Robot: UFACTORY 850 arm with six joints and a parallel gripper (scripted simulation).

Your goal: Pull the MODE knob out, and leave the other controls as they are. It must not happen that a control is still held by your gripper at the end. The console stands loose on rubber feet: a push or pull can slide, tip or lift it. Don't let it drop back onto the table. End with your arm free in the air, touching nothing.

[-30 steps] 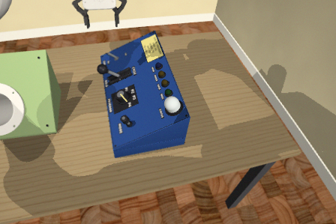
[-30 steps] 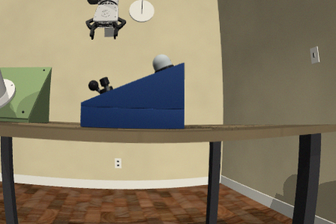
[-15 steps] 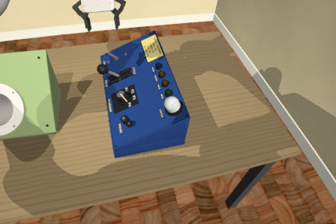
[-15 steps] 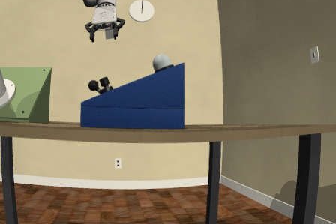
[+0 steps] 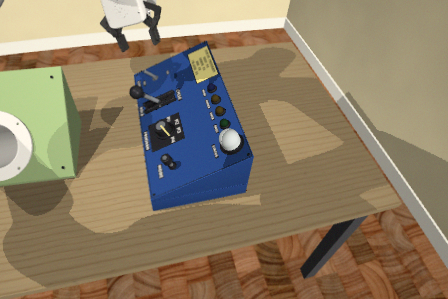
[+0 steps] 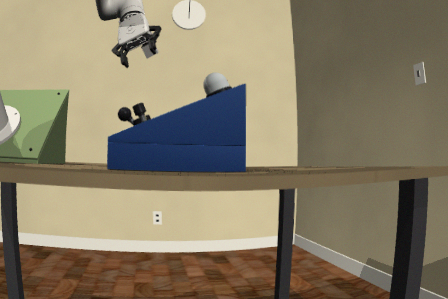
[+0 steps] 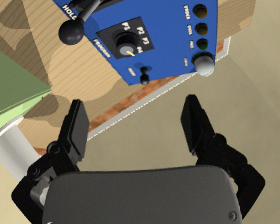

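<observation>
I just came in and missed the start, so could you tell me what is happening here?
A white robot arm is working over a blue control box that stands on a wooden table. Its gripper hangs open and empty in the air, above and behind the box's far end, touching nothing. The small black MODE knob near the box's low front edge has not been gripped yet. A green box stands to one side.
</observation>
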